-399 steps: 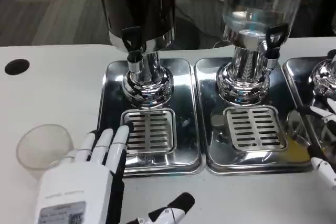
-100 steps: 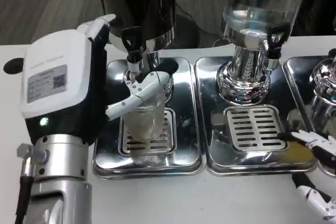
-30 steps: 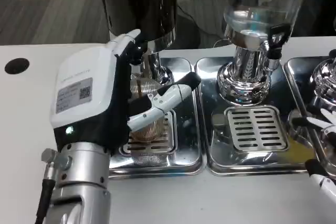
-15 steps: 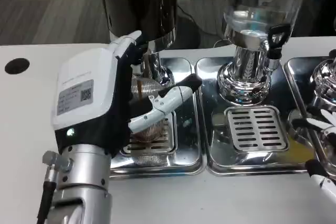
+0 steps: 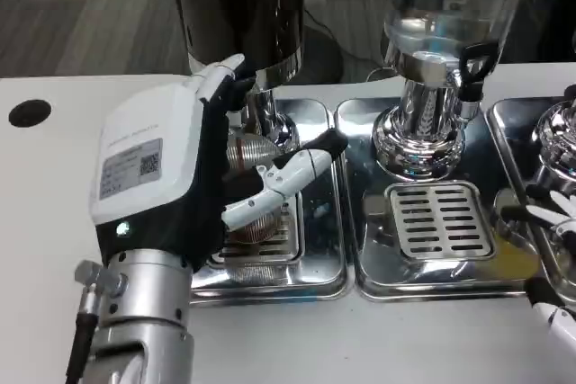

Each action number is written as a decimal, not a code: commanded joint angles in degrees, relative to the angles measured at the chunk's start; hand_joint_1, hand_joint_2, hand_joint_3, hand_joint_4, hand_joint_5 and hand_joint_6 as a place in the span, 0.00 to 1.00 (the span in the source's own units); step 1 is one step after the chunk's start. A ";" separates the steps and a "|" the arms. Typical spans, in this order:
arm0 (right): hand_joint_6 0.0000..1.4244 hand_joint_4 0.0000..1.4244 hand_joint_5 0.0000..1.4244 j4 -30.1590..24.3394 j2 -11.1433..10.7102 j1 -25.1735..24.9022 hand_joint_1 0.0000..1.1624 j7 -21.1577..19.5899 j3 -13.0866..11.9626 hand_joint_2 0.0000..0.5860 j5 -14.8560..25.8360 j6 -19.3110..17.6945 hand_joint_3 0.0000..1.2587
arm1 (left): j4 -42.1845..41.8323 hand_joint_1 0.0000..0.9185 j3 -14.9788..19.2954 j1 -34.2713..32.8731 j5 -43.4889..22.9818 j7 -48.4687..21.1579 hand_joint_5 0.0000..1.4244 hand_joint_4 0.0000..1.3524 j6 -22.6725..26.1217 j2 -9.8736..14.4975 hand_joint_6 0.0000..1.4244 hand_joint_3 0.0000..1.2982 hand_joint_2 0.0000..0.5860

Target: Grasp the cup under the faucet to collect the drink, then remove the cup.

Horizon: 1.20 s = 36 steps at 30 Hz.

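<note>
In the head view, the left hand [image 5: 180,173] wraps the clear ribbed plastic cup [image 5: 250,193], with white-and-black fingers [image 5: 279,177] curled across its front, so the hand is holding the cup. The cup stands over the slotted steel grate [image 5: 274,238] of the left polished drip tray [image 5: 315,222], below the dark-bodied drink dispenser [image 5: 238,6]; the faucet itself is hidden behind the hand. Over the last few seconds the cup's contents have gone from clear to a brownish tint, and in the last second the hand and cup have barely moved, only a slight shift of the fingers. That suggests the drink has been collecting and the filling step is well under way or nearly done; how full the cup is cannot be told, since the hand covers most of it. What remains is to draw the cup out toward the white desk [image 5: 54,186]. At the right edge, the right hand [image 5: 553,222] rests near the far tray with its fingers loosely apart, holding nothing.
</note>
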 commanded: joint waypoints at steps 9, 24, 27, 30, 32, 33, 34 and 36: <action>0.00 0.04 0.01 -0.70 -0.31 0.81 0.37 0.01 -0.20 0.76 0.68 -0.98 0.16 | 1.67 0.08 -1.30 2.63 -0.57 -2.60 0.56 0.17 0.06 0.48 0.66 0.23 0.08; 0.00 0.04 0.01 -0.62 -0.36 0.93 0.37 0.09 -0.09 0.76 0.70 -1.09 0.16 | 1.25 0.08 -1.29 2.68 -0.46 -2.30 0.56 0.17 -0.14 0.37 0.66 0.23 0.09; 0.00 0.04 0.01 -0.61 -0.35 0.87 0.37 0.13 -0.02 0.76 0.70 -1.02 0.16 | 1.19 0.09 -1.04 2.56 -0.79 -2.12 0.56 0.17 -0.22 0.40 0.66 0.23 0.09; 0.00 0.04 0.01 -0.62 -0.33 0.83 0.37 0.19 0.09 0.76 0.68 -0.94 0.16 | 0.99 0.09 -0.53 2.54 -1.57 -1.21 0.56 0.15 -0.60 0.49 0.66 0.21 0.09; 0.00 0.04 0.01 -0.64 -0.32 0.79 0.37 0.25 0.19 0.76 0.70 -0.88 0.16 | 0.53 0.10 0.17 2.79 -2.84 0.96 0.54 0.09 -1.53 0.50 0.66 0.16 0.09; 0.00 0.04 0.01 -0.65 -0.32 0.77 0.37 0.26 0.24 0.76 0.67 -0.87 0.16 | 0.39 0.10 0.38 2.87 -3.32 1.70 0.53 0.07 -1.84 0.57 0.66 0.14 0.09; 0.00 0.04 0.01 -0.65 -0.31 0.76 0.37 0.28 0.29 0.76 0.69 -0.84 0.16 | 0.14 0.10 0.76 2.99 -3.98 2.74 0.53 0.05 -2.27 0.65 0.66 0.12 0.09; 0.00 0.04 0.01 -0.59 -0.31 0.74 0.37 0.27 0.39 0.76 0.73 -0.83 0.16 | -0.35 0.10 1.55 3.20 -5.08 4.23 0.52 0.02 -2.94 0.77 0.64 0.09 0.09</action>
